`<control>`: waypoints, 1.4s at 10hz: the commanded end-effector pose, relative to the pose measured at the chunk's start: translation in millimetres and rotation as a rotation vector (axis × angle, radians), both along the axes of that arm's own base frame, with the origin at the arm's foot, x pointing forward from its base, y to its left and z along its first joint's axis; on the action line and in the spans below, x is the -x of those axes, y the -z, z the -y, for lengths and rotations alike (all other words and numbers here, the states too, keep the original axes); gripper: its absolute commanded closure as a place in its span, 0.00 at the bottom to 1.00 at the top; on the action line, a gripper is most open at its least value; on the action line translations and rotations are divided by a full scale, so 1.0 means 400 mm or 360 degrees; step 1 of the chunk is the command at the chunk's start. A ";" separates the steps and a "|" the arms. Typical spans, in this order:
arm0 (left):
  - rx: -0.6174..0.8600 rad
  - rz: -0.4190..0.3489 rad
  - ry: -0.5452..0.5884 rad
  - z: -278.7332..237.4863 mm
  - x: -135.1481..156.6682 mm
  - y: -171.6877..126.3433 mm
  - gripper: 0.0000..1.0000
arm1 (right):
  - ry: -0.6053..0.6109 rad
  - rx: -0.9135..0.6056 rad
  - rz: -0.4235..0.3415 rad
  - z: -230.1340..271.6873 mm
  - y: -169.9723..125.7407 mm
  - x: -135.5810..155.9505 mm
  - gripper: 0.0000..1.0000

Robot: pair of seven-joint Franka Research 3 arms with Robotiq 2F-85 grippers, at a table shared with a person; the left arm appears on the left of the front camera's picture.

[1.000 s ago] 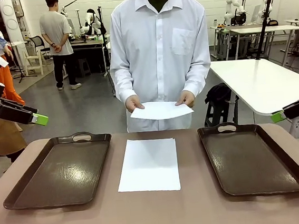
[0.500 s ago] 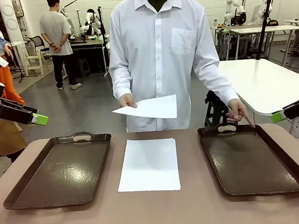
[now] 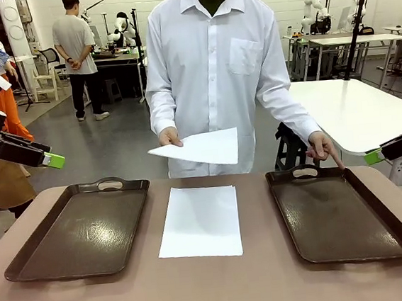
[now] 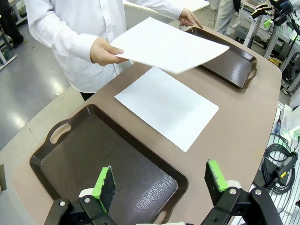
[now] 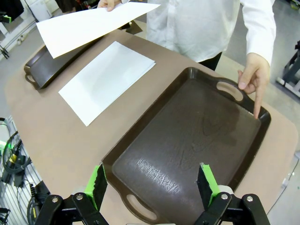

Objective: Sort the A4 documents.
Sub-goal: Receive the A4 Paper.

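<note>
Blank white sheets (image 3: 199,222), perhaps stacked, lie flat on the table (image 3: 271,286); my left gripper (image 4: 159,180) and right gripper (image 5: 152,183) gape empty.

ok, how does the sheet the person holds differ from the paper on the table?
The held sheet is in the air, gripped at one edge by the person's hand; the paper on the table lies flat between the left tray and the right tray.
The held sheet is tilted and skewed; the paper on the table sits square.
The held sheet looks single; the paper on the table shows offset edges, likely several.
Both are blank white.
</note>
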State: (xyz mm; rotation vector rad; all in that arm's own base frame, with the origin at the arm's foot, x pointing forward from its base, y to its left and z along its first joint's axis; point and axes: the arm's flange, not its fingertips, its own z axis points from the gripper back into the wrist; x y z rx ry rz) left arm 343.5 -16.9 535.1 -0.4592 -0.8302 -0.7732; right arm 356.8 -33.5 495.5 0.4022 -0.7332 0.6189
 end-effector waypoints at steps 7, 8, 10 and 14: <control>0.0002 0.0013 0.0022 -0.003 -0.005 0.005 0.00 | 0.0000 0.0000 0.0000 0.000 0.000 0.000 0.00; 0.0002 0.0013 0.0022 -0.003 -0.005 0.005 0.00 | -0.0003 -0.0011 -0.0108 -0.033 0.021 -0.034 0.00; 0.0002 0.0013 0.0022 -0.003 -0.005 0.005 0.00 | -0.0037 0.0005 -0.0320 -0.120 0.059 -0.114 0.00; 0.0002 0.0013 0.0022 -0.003 -0.005 0.005 0.00 | -0.0228 -0.0364 -0.0703 -0.268 0.062 -0.217 0.00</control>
